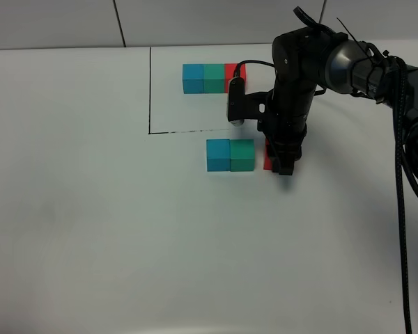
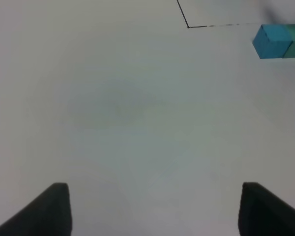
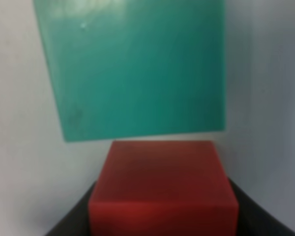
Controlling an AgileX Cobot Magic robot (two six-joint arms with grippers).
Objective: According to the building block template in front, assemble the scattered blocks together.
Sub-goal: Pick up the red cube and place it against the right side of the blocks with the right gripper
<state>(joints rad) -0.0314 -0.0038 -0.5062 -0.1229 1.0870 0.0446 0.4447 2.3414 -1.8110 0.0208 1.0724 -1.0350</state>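
Note:
The building block template, a row of blue (image 1: pixel 193 78), teal-green (image 1: pixel 214 78) and red (image 1: pixel 236 72) cubes, lies at the back inside a thin black outline (image 1: pixel 149 90). In front of the outline the scattered blue cube (image 1: pixel 218 154) and teal-green cube (image 1: pixel 242 155) sit side by side, touching. My right gripper (image 1: pixel 282 165) is down at the table and shut on the red cube (image 1: pixel 267 157), just right of the teal-green one. The right wrist view shows the red cube (image 3: pixel 162 191) between the fingers, close against the teal-green cube (image 3: pixel 132 69). My left gripper (image 2: pixel 155 216) is open and empty over bare table.
The white table (image 1: pixel 90 209) extends left and forward. The right arm and its cable (image 1: pixel 400 181) cross the back right and partly cover the template's red cube. The left wrist view shows the outline corner (image 2: pixel 188 26) and the loose blue cube (image 2: pixel 272 41) far off.

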